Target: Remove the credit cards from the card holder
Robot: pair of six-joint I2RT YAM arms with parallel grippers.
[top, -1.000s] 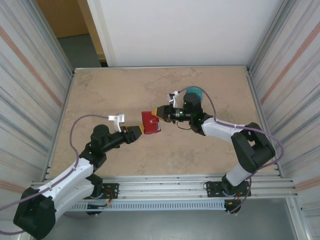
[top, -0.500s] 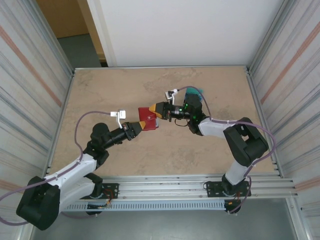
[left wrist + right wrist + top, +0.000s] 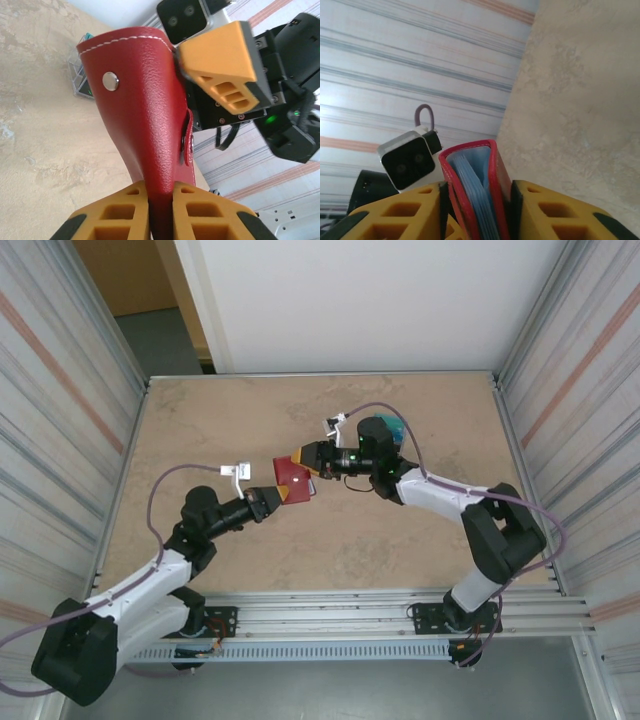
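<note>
Left wrist: red card holder, white stitching, silver snap, pinched in left hand. Right wrist: pale blue pockets between right hand fingers, grip unclear.

Over the table, the red card holder is caught between the left hand at its near corner and the right hand at its far edge.
</note>
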